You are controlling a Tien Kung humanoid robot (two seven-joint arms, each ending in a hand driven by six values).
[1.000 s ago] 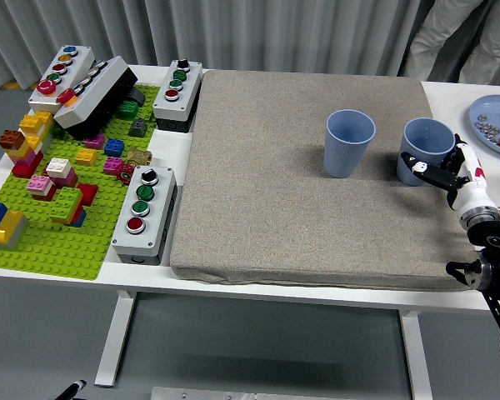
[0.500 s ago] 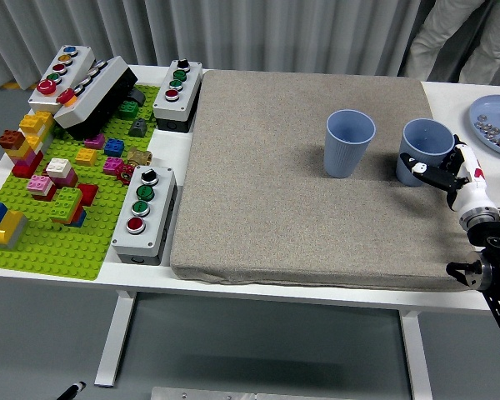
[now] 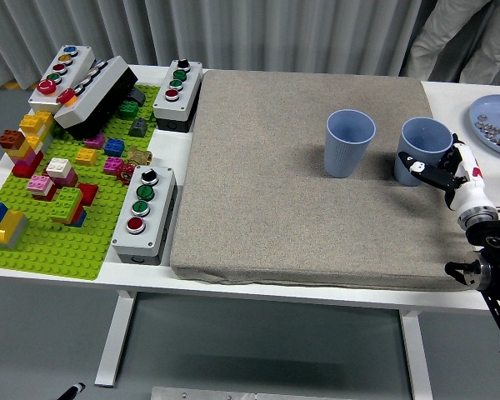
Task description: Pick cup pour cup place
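Two light blue cups stand upright on the grey mat (image 3: 267,183). The left cup (image 3: 349,142) stands alone near the mat's middle right. The right cup (image 3: 425,149) is close to the mat's right edge. My right hand (image 3: 433,171) comes in from the lower right, and its black-and-white fingers (image 3: 414,163) wrap the near side of that cup. Neither cup's contents can be seen. My left arm is almost out of view.
A blue plate (image 3: 488,111) with small items lies at the far right, behind my hand. Button boxes (image 3: 145,212) (image 3: 177,94) line the mat's left side, next to a green brick baseplate (image 3: 42,242). A person (image 3: 454,37) stands at the top right.
The right cup has shifted slightly left and away with my fingers closing in on it. The left cup has not moved.
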